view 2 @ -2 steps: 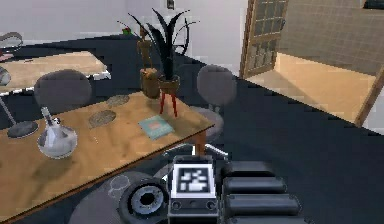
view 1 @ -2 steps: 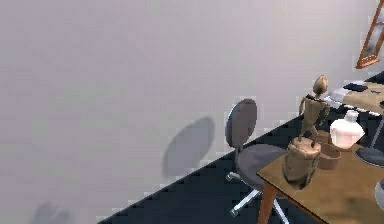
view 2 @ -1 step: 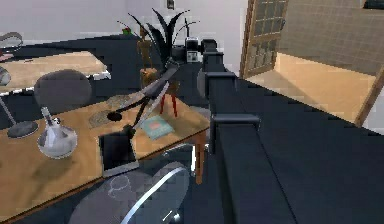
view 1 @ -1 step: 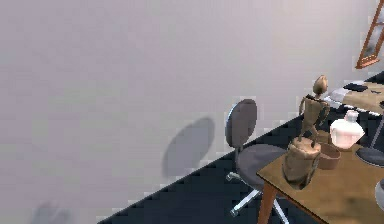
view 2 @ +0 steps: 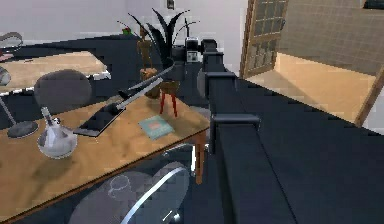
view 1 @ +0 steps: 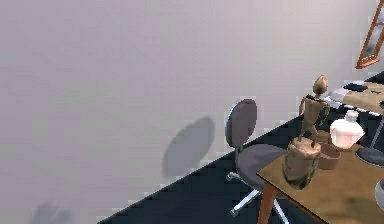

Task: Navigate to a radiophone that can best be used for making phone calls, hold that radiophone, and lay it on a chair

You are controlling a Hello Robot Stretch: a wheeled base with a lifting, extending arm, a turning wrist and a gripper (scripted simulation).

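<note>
A grey office chair [view 1: 245, 132] stands on the dark floor between the grey wall and a wooden table [view 1: 330, 190]. In the arm side view a grey chair back [view 2: 65, 90] rises behind the long wooden table [view 2: 110, 150], and another grey chair [view 2: 150, 200] sits at its near edge. A small red-legged stand sits on the table near its far end. The small white and dark things [view 2: 192, 55] beside a plant are the wrist and gripper at the end of my arm.
The table holds a brown jug [view 1: 300, 160], a white vase [view 1: 347, 132], a wooden figure [view 1: 318, 105], a laptop [view 2: 100, 118], a teal book [view 2: 155, 126] and a glass flask [view 2: 55, 140]. My own dark arm [view 2: 255, 150] runs along the right. A glazed door [view 2: 265, 35] opens onto wooden floor [view 2: 325, 80].
</note>
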